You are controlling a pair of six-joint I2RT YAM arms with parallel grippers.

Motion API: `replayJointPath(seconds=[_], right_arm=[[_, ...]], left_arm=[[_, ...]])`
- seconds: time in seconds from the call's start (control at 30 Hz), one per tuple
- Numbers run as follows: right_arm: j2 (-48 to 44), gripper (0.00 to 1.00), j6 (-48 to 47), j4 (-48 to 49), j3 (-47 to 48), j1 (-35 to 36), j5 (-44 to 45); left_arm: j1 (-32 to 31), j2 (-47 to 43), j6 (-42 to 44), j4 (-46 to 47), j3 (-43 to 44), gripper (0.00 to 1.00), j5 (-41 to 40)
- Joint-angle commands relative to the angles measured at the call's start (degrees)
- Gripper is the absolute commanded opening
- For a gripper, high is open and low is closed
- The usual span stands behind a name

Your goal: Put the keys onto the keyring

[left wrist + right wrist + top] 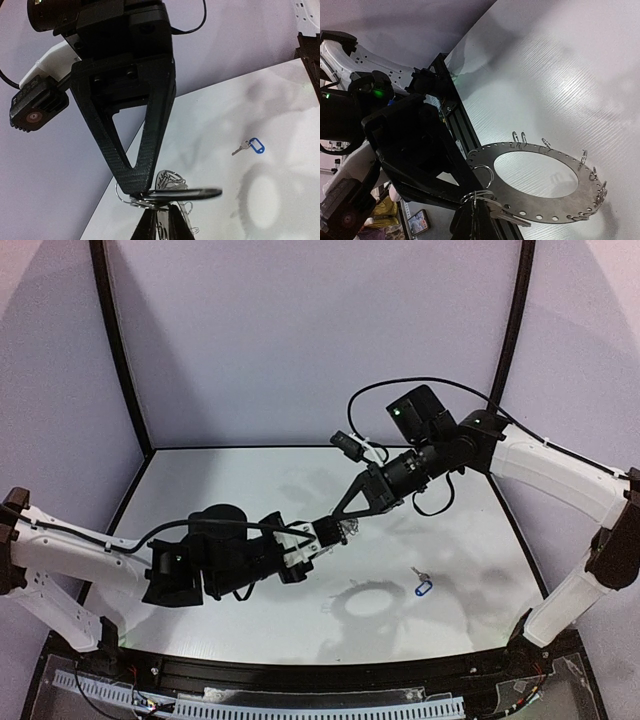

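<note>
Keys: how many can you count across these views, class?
2. One blue-tagged key lies on the table; one silver key sits at the raised keyring's edge, head hidden. Others could hide there.

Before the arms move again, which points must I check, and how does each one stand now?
1. The right gripper pinches the keyring at its edge: ok.
2. The keyring hangs above the table, not touching it: ok.
3. The left gripper holds a key or a loop: cannot tell.
4. The blue-tagged key is on the keyring: not ok; it lies on the table, apart from it.
</note>
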Motion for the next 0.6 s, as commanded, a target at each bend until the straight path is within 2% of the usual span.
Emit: replayJointPath(seconds=[0.0, 0.27, 0.57], right_arm=[[-0.9, 0.00, -3.6, 0.6, 1.8, 1.7, 3.3], [-1.0, 0.00, -4.9, 1.3, 2.3, 3.6, 4.9], [-2.0, 0.00, -6.1, 1.0, 2.0, 4.4, 6.6]], left_arm=[[-0.3, 0.7, -4.7, 0.5, 2.6, 0.09, -3.1], [-0.3, 1.5, -8.3, -3.0, 5.1, 0.08, -6.7], [-0.3, -0.6, -14.3, -7.7, 5.6, 0.11, -6.7]])
